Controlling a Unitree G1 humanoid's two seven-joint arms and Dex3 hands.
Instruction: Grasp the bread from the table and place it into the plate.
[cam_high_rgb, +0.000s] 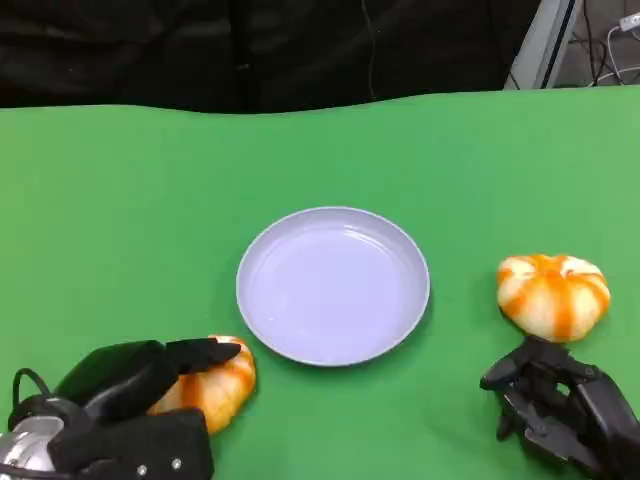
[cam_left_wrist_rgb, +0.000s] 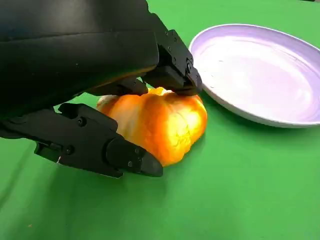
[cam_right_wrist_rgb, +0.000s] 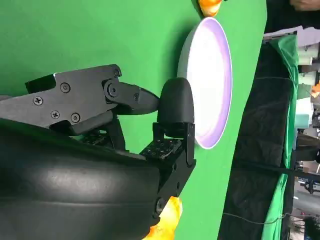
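Green cloth covers the table (cam_high_rgb: 120, 200). One bread roll (cam_high_rgb: 215, 385) is under the open left hand (cam_high_rgb: 130, 395) just beside the plate (cam_high_rgb: 333, 285). Nothing is held by the right hand (cam_high_rgb: 555, 400), fingers nearly closed, beside a second roll (cam_high_rgb: 553, 293) across the plate.

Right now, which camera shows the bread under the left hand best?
The left wrist view: the bread is close, with the left hand on top of it. In the head view it is half hidden; in the right wrist view it is a sliver beyond the plate.
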